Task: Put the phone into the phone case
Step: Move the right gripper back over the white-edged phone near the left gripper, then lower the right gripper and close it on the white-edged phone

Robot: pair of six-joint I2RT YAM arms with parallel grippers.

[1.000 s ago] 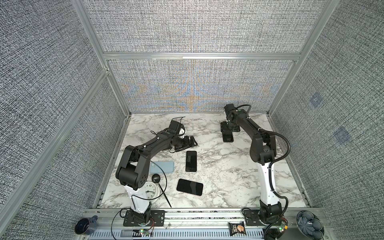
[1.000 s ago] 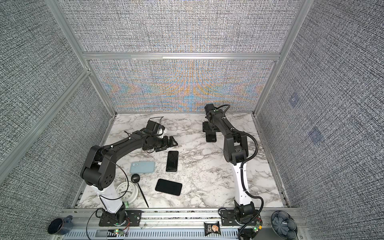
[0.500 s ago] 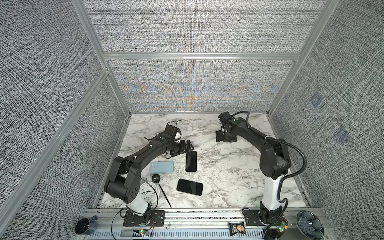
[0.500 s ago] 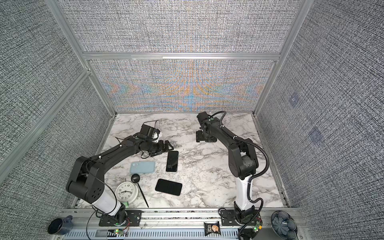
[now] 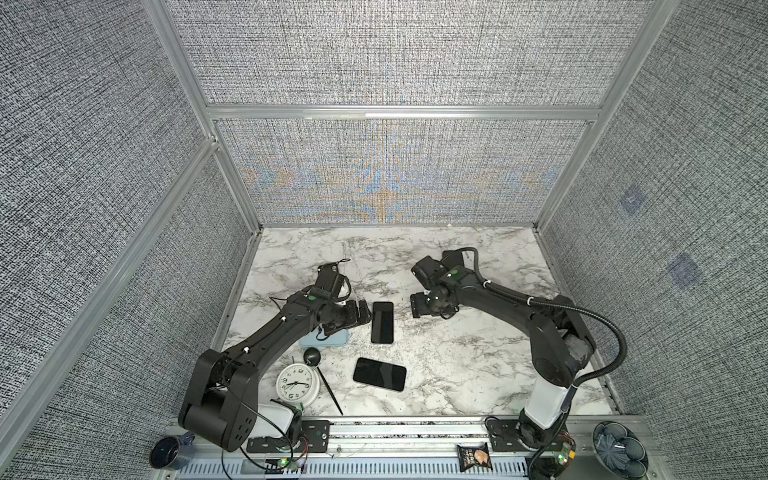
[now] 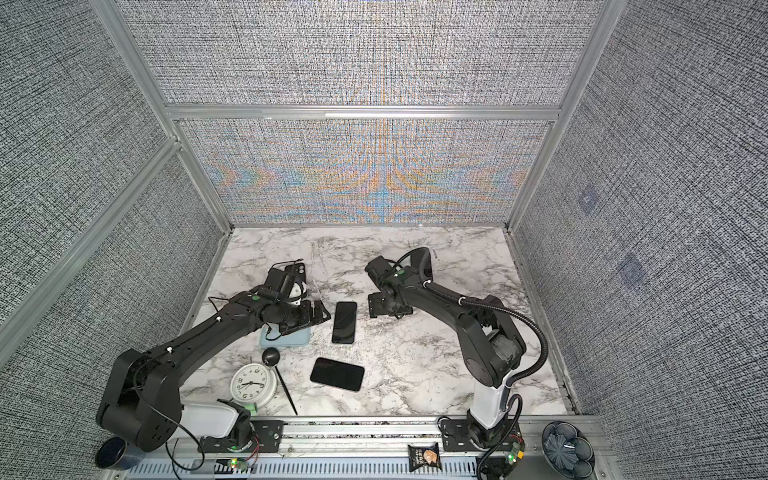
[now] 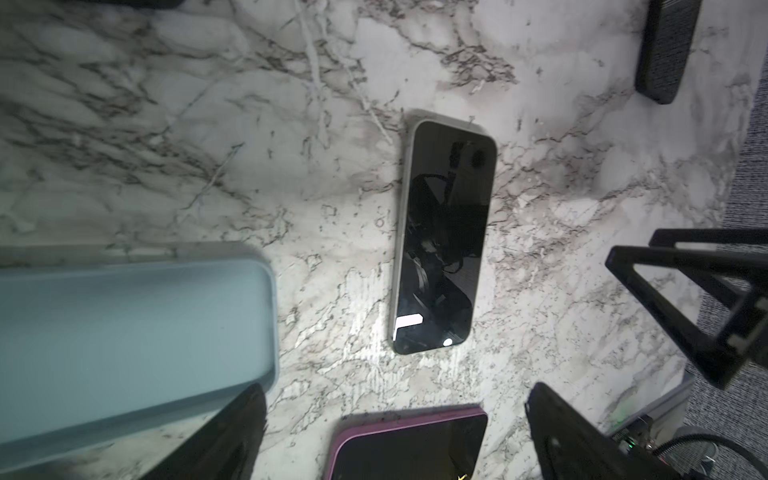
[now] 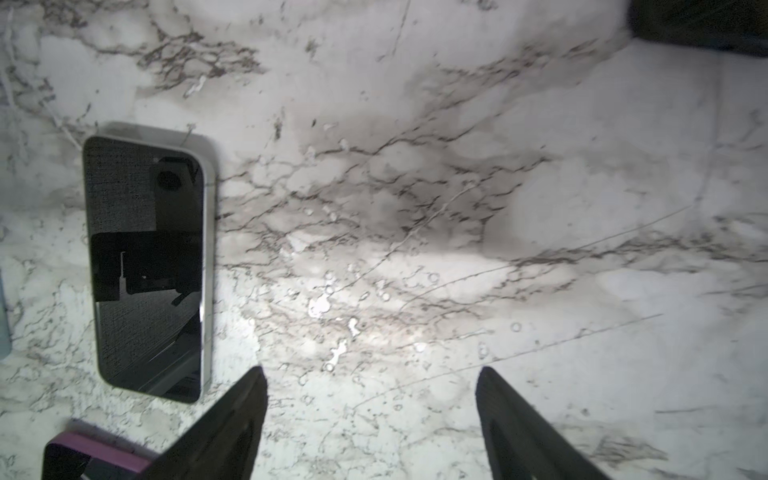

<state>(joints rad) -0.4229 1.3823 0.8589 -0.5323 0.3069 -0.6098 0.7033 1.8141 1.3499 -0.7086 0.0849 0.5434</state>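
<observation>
Just beside the pale-blue phone case [image 7: 124, 332], the silver-edged phone [image 7: 444, 237] lies screen-up.

Phone [image 5: 382, 322] flat on marble table [image 5: 457, 365], pale blue phone case [image 5: 332, 340] just beside it, partly under left arm [image 5: 282, 328].

In both top views you have bright, even light from overhead, and only soft shadows lie on the table [image 5: 457, 353]. The back wall [image 6: 365, 183] shimmers with coloured moiré bands. Your left wrist view is soft: the case [image 7: 124, 332], close to the lens, is out of focus, and the phone [image 7: 444, 237] mirrors dark shapes, with a white glint near one end. In your right wrist view glare whitens the table mid-frame, and the fingers [image 8: 232, 428] are dark and blurred.
</observation>
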